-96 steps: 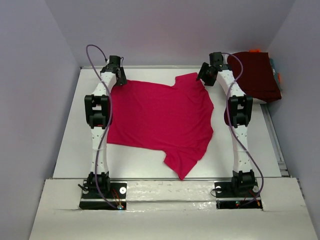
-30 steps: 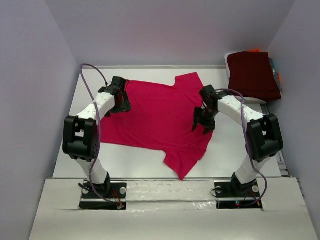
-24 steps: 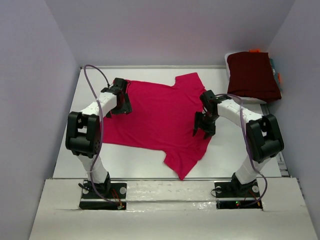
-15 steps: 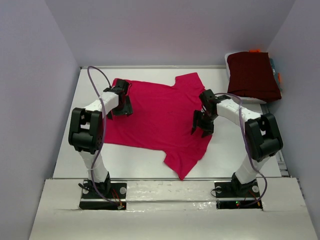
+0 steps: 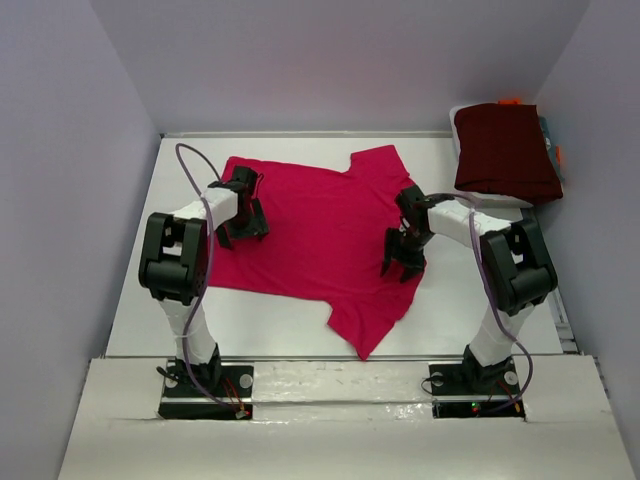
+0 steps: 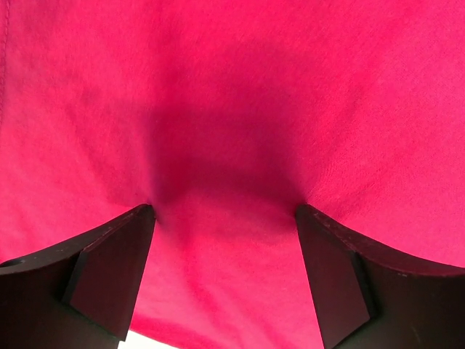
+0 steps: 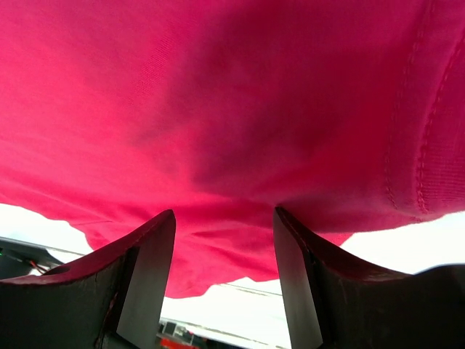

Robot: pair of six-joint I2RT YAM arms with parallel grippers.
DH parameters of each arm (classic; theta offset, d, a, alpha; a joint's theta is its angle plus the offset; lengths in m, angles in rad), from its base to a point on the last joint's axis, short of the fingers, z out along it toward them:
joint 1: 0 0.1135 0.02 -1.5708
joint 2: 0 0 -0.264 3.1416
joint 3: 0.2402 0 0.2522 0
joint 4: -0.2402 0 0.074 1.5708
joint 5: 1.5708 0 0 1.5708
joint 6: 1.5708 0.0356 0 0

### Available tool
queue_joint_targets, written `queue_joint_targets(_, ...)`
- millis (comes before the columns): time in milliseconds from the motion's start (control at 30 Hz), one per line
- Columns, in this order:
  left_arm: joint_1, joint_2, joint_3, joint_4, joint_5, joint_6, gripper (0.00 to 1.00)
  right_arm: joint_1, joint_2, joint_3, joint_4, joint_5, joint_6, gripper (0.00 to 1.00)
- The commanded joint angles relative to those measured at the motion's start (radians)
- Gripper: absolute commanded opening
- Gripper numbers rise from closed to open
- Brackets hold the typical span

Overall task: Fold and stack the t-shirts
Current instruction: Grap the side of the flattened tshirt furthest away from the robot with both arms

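**Crimson-pink t-shirt lies spread on a white table with both grippers down on it**

Seen from above, the crimson-pink t-shirt (image 5: 320,235) lies open and mostly flat in the middle of the white table (image 5: 290,325). One corner of the cloth points toward the near edge, between the two arm bases. A sleeve reaches toward the far side, right of centre.

The left gripper (image 5: 243,225) sits on the left part of the shirt, close to its left edge. In the left wrist view its two dark fingers (image 6: 109,269) stand wide apart. Their tips touch the cloth, and a shadowed dip of pink fabric lies between them. Nothing is clamped.

The right gripper (image 5: 403,265) sits on the right part of the shirt, just inside its right edge. In the right wrist view its fingers (image 7: 145,269) are also apart, though less widely. Pink cloth fills the gap between them, and a stitched hem runs down the right side of that view. The fingers press onto the fabric rather than pinching it.

A folded dark maroon t-shirt (image 5: 505,150) rests at the far right corner, well apart from the pink one and from both grippers.
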Motion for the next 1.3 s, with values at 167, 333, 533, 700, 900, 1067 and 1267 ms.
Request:
queue_joint_targets(167, 0.014, -0.109, -0.144, -0.069, 0.155, -0.055, 0.92, -0.002, -0.047, -0.062, -0.08, -0.035, -0.032, 0.62)
queue_joint_targets(333, 0.014, -0.168, -0.213, -0.077, 0.198, -0.058, 0.91, -0.002, -0.072, -0.092, -0.117, -0.051, -0.043, 0.62)
queue_joint_targets(533, 0.014, -0.209, -0.301, -0.077, 0.201, -0.049, 0.92, -0.002, -0.131, -0.163, -0.15, -0.091, -0.044, 0.62)
queue_joint_targets(700, 0.023, -0.208, -0.304, -0.077, 0.191, -0.033, 0.92, -0.002, -0.161, -0.203, -0.171, -0.096, -0.04, 0.62)
queue_joint_targets(900, 0.023, -0.195, -0.272, -0.077, 0.195, -0.021, 0.92, 0.007, -0.173, -0.251, -0.171, -0.094, -0.035, 0.6)
queue_joint_targets(1067, 0.023, -0.175, -0.229, -0.078, 0.2, -0.013, 0.92, 0.008, -0.158, -0.2, -0.163, -0.018, -0.011, 0.6)
queue_joint_targets(1267, 0.023, -0.16, -0.172, -0.092, 0.194, 0.007, 0.92, 0.008, -0.156, -0.22, -0.087, 0.036, 0.058, 0.61)
